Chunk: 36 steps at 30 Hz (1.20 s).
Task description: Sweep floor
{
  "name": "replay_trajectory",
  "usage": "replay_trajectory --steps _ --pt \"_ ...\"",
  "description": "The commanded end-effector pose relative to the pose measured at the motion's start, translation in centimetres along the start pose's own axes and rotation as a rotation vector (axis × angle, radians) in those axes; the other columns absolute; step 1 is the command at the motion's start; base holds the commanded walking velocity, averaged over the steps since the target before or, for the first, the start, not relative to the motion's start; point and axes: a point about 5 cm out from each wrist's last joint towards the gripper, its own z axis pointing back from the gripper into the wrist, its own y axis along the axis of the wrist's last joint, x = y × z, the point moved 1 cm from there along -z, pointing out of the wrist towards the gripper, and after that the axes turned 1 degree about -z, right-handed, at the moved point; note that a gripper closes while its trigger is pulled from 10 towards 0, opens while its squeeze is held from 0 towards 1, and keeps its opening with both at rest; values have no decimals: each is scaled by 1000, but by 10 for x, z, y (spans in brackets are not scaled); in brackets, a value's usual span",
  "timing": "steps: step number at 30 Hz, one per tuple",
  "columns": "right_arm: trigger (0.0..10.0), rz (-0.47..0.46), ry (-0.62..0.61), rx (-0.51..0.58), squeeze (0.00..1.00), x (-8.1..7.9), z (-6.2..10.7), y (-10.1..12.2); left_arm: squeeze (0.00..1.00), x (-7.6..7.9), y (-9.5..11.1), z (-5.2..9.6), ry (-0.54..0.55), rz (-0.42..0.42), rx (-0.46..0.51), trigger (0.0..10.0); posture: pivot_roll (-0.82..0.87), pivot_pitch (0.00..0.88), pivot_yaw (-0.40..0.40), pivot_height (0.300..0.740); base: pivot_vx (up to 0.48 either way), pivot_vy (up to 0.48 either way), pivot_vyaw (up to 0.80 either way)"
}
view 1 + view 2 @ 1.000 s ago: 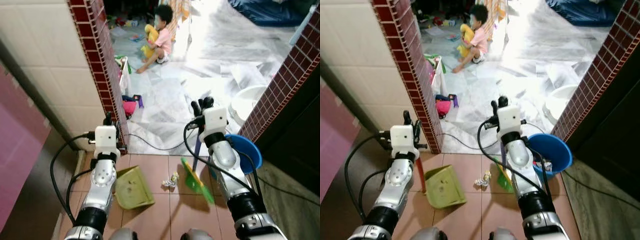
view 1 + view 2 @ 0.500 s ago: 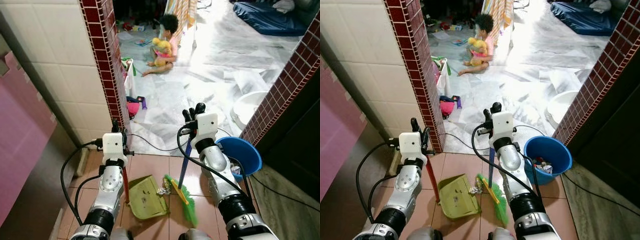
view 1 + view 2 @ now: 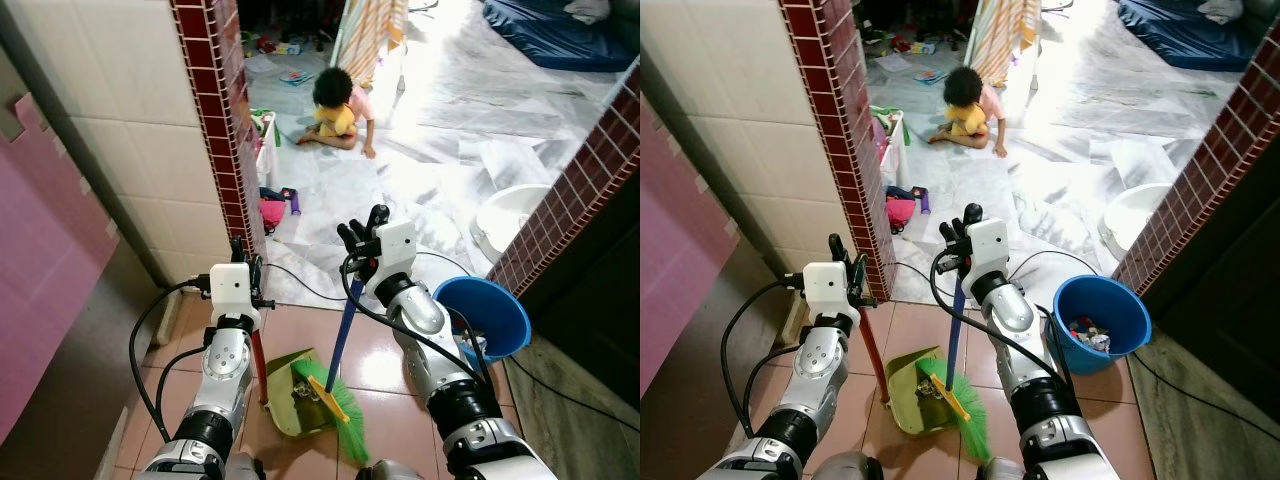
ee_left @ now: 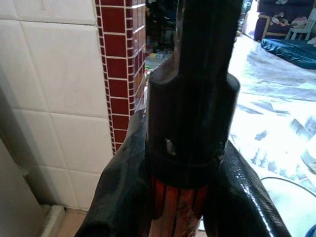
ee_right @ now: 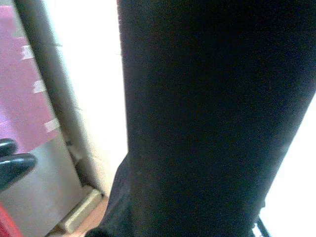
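My left gripper [image 3: 244, 264] is shut on the red handle [image 3: 872, 348] of a green dustpan [image 3: 905, 398], which rests on the brown tile floor before me. My right gripper [image 3: 360, 234] is shut on the blue handle [image 3: 340, 330] of a broom. The green bristle head [image 3: 338, 412] lies over the pan's mouth. Small crumpled litter [image 3: 932, 392] sits in the pan beside the bristles. In the left wrist view, the fingers [image 4: 123, 187] clamp the handle's black cap [image 4: 190, 103]. The right wrist view is mostly dark broom handle [image 5: 197, 118].
A blue bucket [image 3: 1128, 322] holding trash stands at my right. A red brick pillar [image 3: 222, 130] rises on the left, a brick wall [image 3: 590, 170] on the right. A child [image 3: 340, 108] sits on the pale floor ahead. A black cable [image 3: 300, 291] crosses the threshold; a white basin [image 3: 505, 215] lies far right.
The broom head has swept left from the right tiles onto the dustpan, pushing the crumpled litter into it. The camera has shifted. The child has turned and leaned forward.
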Motion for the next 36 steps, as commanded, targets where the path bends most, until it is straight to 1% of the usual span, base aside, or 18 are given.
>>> replay_trajectory --steps 1,6,8,10,13,15,17,18,21,24,25,27,28,29,30,33,34,36 --pt "10000 -66 47 -7 0 -7 -5 2 0 12 11 -6 -48 52 56 10000 -21 0 -34 740 0 0 0" --pt "10000 -138 121 -10 0 -13 -6 6 0 16 8 -5 -77 73 37 10000 -29 0 -39 740 0 0 0" --pt "10000 -153 144 -6 0 -14 -6 9 0 18 4 -5 -81 69 4 10000 -36 0 -43 740 0 0 0" --pt "10000 -161 147 -3 0 -14 -6 11 0 20 2 -6 -86 54 -16 10000 -41 0 -47 740 0 0 0" --pt "10000 -167 128 33 0 -7 -8 23 0 24 5 -5 -121 100 1 10000 -55 0 -52 740 0 0 0" --pt "10000 -130 97 71 0 0 -10 33 0 26 6 -5 -131 119 8 10000 -58 0 -53 740 0 0 0" --pt "10000 -124 78 93 0 4 -10 39 0 26 6 -5 -131 112 13 10000 -59 0 -52 740 0 0 0" --pt "10000 -108 50 120 0 9 -11 46 0 28 5 -5 -153 121 1 10000 -58 0 -50 740 0 0 0" --pt "10000 -94 19 144 0 13 -11 52 0 27 5 -5 -157 121 -4 10000 -58 0 -48 740 0 0 0" --pt "10000 -3 -48 187 0 23 -10 62 0 27 4 -5 -168 136 -16 10000 -58 0 -44 740 0 0 0" --pt "10000 -3 -48 187 0 23 -10 62 0 27 4 -5 -168 136 -16 10000 -58 0 -44 740 0 0 0" --pt "10000 53 -76 216 0 29 -9 70 0 26 4 -5 -185 156 -15 10000 -58 0 -42 740 0 0 0" --pt "10000 66 -85 224 0 30 -9 73 0 26 4 -5 -194 165 -15 10000 -58 0 -42 740 0 0 0" --pt "10000 72 -91 232 0 32 -9 75 0 26 5 -5 -204 178 -10 10000 -58 0 -41 740 0 0 0" --pt "10000 57 -82 247 0 33 -10 78 0 26 4 -4 -213 181 -17 10000 -58 0 -38 740 0 0 0" --pt "10000 52 -82 245 0 36 -11 79 0 25 3 -4 -217 181 -23 10000 -56 0 -37 740 0 0 0" --pt "10000 45 -91 244 0 38 -11 80 0 27 4 -4 -245 180 -18 10000 -55 0 -36 740 0 0 0" --pt "10000 37 -102 248 0 40 -13 82 0 26 4 -4 -245 156 -14 10000 -53 0 -34 740 0 0 0"
